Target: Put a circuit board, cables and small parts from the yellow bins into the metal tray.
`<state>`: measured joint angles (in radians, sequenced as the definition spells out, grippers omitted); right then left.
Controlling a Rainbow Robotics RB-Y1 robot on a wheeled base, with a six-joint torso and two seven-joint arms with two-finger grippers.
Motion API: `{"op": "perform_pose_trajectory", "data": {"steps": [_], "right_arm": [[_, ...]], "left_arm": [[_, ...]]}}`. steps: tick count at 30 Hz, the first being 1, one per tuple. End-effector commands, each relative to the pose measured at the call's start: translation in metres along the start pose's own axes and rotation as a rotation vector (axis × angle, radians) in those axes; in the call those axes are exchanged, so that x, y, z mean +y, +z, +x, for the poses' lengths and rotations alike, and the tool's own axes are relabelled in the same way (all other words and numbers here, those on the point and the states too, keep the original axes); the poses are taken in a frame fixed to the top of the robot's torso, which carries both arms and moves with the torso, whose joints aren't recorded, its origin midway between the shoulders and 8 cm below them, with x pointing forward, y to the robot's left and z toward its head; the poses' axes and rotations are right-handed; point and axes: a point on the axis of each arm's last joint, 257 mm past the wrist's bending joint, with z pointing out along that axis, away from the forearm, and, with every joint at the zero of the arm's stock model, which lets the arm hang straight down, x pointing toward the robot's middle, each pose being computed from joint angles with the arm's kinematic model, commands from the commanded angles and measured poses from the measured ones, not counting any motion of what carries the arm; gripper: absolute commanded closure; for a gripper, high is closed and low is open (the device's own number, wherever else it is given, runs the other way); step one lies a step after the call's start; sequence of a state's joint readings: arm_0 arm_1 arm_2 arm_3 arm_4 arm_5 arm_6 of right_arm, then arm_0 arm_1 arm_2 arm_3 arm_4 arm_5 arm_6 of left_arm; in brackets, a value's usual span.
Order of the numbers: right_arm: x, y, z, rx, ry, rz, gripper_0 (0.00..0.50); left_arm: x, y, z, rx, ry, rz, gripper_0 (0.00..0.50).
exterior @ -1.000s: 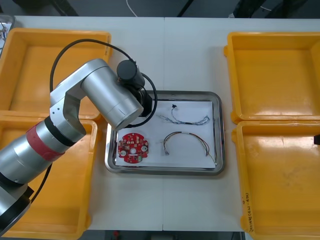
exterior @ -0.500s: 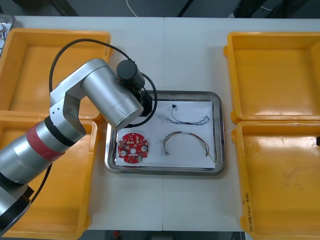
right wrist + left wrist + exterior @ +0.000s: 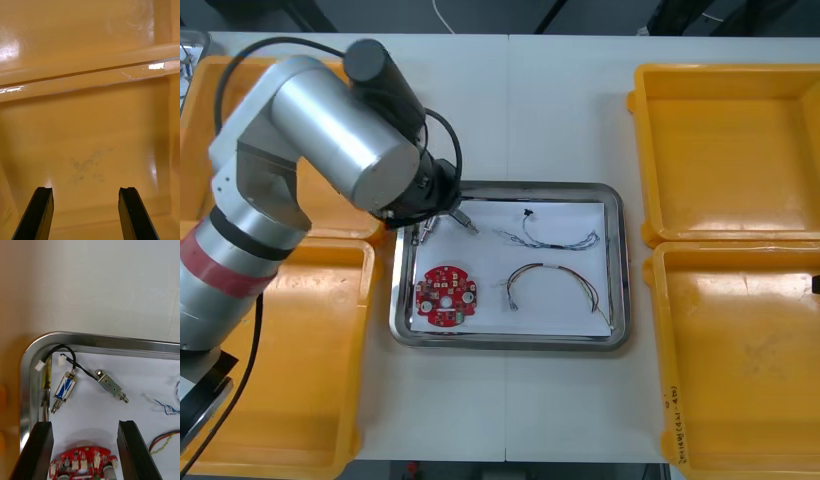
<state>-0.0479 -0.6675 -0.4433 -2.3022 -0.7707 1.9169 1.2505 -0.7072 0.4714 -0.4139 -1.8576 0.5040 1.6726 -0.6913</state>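
- Over the far-left corner of the metal tray (image 3: 617,260): the left gripper (image 3: 84,423) hovers with its fingers spread and nothing between them.
- In the left wrist view, two small metal parts (image 3: 64,387) lie on the tray's white floor just past the fingertips. One has a blue body and sits close to the left rim. The other lies tilted, a bit further toward the tray's middle.
- Thin black leads (image 3: 75,362) with white plugs run between the two parts, up against the corner rim.
- The front view shows the same two parts beside the left arm's wrist, apart from each other.
- The round red circuit board (image 3: 446,295) lies flat in the tray's near-left area, and in the wrist view it sits between the finger bases.
- The blue and white cable (image 3: 550,238) lies in the far-right part of the tray.
- The red and yellow cable (image 3: 555,280) is looped nearer than it, and the two are not touching.
- The right gripper (image 3: 88,191) is spread apart and holds nothing, above the bare floor of one of the yellow bins (image 3: 725,150).
- The tray sits on the table (image 3: 510,110) between the bin pairs.
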Motion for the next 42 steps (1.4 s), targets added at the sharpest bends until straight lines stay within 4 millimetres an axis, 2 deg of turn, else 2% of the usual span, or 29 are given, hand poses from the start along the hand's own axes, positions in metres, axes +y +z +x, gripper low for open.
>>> {"op": "perform_pose_trajectory", "data": {"steps": [1,6,10,14,22,27,30,42], "right_arm": [[0.007,0.001,0.003,0.012,-0.069,-0.016,0.000],[0.012,-0.002,-0.003,-0.001,-0.102,-0.029,0.000],[0.015,-0.004,-0.007,-0.009,-0.121,-0.034,0.000],[0.013,-0.004,-0.007,-0.010,-0.140,-0.025,0.000],[0.008,-0.004,-0.009,-0.012,-0.158,-0.005,0.000],[0.009,-0.004,-0.008,-0.010,-0.158,-0.008,0.000],[0.009,-0.004,-0.008,-0.010,-0.158,-0.008,0.000],[0.009,-0.004,-0.008,-0.010,-0.158,-0.008,0.000]], "left_arm": [[0.012,-0.049,-0.032,-0.060,0.080,0.024,0.000],[0.029,-0.072,-0.032,-0.042,0.111,0.017,0.000],[0.058,-0.094,-0.027,-0.001,0.136,-0.014,0.000],[0.073,-0.106,-0.029,-0.006,0.152,-0.001,0.000],[0.117,-0.131,-0.028,-0.027,0.155,-0.009,0.000],[0.148,-0.132,-0.018,-0.018,0.123,-0.046,0.000],[0.161,-0.133,-0.015,-0.013,0.103,-0.060,0.000],[0.195,-0.130,0.002,0.019,0.066,-0.091,0.000]]}}
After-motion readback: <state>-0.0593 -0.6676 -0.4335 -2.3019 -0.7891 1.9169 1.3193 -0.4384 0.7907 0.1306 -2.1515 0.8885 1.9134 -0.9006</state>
